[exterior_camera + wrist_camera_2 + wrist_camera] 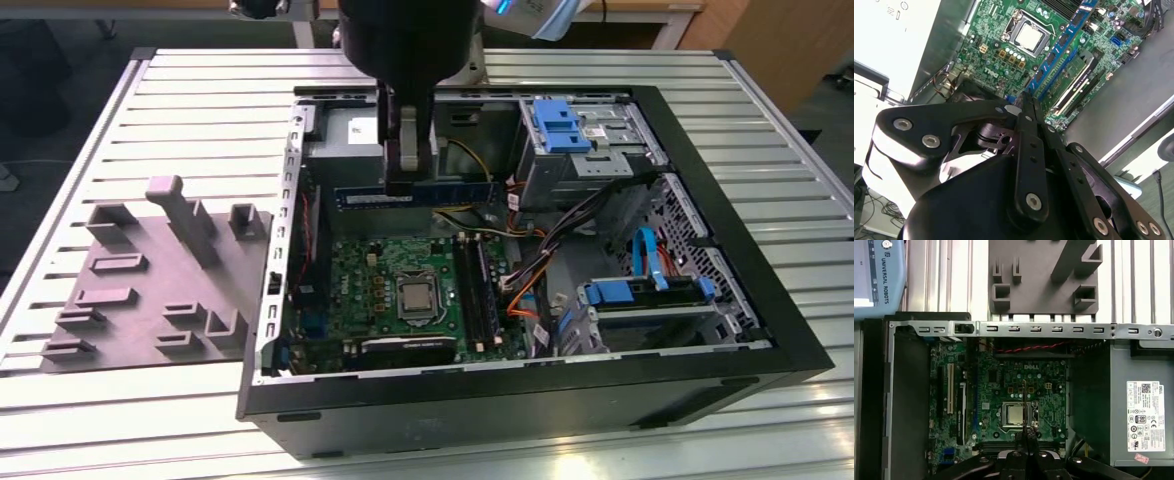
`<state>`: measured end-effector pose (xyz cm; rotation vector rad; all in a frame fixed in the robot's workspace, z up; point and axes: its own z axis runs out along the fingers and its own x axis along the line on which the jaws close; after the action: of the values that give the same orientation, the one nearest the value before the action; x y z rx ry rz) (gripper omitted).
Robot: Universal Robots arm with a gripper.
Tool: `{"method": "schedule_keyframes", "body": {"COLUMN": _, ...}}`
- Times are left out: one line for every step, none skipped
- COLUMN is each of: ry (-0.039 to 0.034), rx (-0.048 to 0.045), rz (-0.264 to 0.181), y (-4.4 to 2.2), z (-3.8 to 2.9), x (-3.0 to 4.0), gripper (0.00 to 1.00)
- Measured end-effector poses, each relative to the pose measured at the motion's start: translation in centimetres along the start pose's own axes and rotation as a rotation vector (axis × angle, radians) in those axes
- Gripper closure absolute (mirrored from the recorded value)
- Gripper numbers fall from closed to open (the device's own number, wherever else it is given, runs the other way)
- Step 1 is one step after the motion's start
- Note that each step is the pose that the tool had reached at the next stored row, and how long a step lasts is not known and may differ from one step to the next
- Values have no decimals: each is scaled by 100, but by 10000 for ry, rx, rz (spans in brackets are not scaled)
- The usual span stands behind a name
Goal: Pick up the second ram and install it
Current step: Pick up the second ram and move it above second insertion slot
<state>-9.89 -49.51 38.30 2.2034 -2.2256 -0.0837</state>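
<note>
In the exterior view, we note the grey tray (134,300) at left. Right of it, the gripper (407,183) clamps the second ram (461,188) level above the motherboard (360,270) inside the open case (534,390). The power supply (1154,365) carries a white printed label (1144,416).

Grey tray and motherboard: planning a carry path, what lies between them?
The case's metal side wall, between grey tray and motherboard in the first wrist view.

Robotics lab; slatted bench (200,100); opened computer (534,395)
</note>
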Motion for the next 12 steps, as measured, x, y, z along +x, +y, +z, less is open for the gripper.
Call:
{"method": "schedule_keyframes", "body": {"ry": 0, "rx": 0, "rz": 0, "y": -3, "z": 4, "x": 0, "gripper": 89}}
{"method": "schedule_keyframes", "body": {"ry": 0, "rx": 0, "rz": -1, "y": -7, "z": 9, "x": 0, "gripper": 89}}
{"method": "schedule_keyframes", "body": {"ry": 0, "rx": 0, "rz": 0, "y": -11, "z": 13, "x": -1, "gripper": 89}}
{"method": "schedule_keyframes", "body": {"ry": 0, "rx": 0, "rz": 0, "y": -16, "z": 18, "x": -1, "gripper": 89}}
{"method": "schedule_keyframes", "body": {"ry": 0, "rx": 0, "rz": 0, "y": -20, "z": 23, "x": -1, "gripper": 89}}
{"method": "schedule_keyframes", "body": {"ry": 0, "rx": 0, "rz": 0, "y": -23, "z": 28, "x": 0, "gripper": 89}}
{"method": "schedule_keyframes", "body": {"ry": 0, "rx": 0, "rz": 0, "y": -27, "z": 33, "x": 0, "gripper": 89}}
{"method": "schedule_keyframes", "body": {"ry": 0, "rx": 0, "rz": 1, "y": -29, "z": 39, "x": 0, "gripper": 89}}
{"method": "schedule_keyframes", "body": {"ry": -1, "rx": 1, "rz": 0, "y": -32, "z": 46, "x": 0, "gripper": 89}}
{"method": "schedule_keyframes", "body": {"ry": 0, "rx": 0, "rz": 0, "y": -35, "z": 53, "x": 0, "gripper": 89}}
{"method": "schedule_keyframes", "body": {"ry": 0, "rx": 0, "rz": 0, "y": -37, "z": 60, "x": 0, "gripper": 89}}
{"method": "schedule_keyframes", "body": {"ry": -1, "rx": 0, "rz": 0, "y": -39, "z": 67, "x": 1, "gripper": 89}}
